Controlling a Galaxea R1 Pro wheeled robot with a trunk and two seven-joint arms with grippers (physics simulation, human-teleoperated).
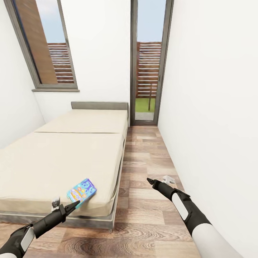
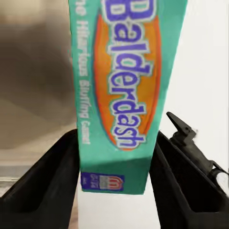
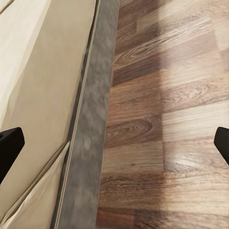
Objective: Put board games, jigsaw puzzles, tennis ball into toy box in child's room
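One board game (image 1: 81, 192), a small box with a blue face and a green edge, is at the near right corner of the bed (image 1: 64, 154). My left gripper (image 1: 75, 205) is at its near edge. In the left wrist view the green "Balderdash" side of the board game (image 2: 119, 95) stands between the two black fingers (image 2: 52, 181), which press on both its sides. My right gripper (image 1: 150, 180) hangs open over the wood floor beside the bed, its fingertips (image 3: 9, 143) far apart with nothing between them.
The cream bed fills the left half of the room, its grey frame (image 3: 90, 143) running along the floor strip (image 1: 147, 200). A white wall (image 1: 215, 125) closes the right side. A tall glass door (image 1: 148, 71) and a window (image 1: 46, 46) are at the far end.
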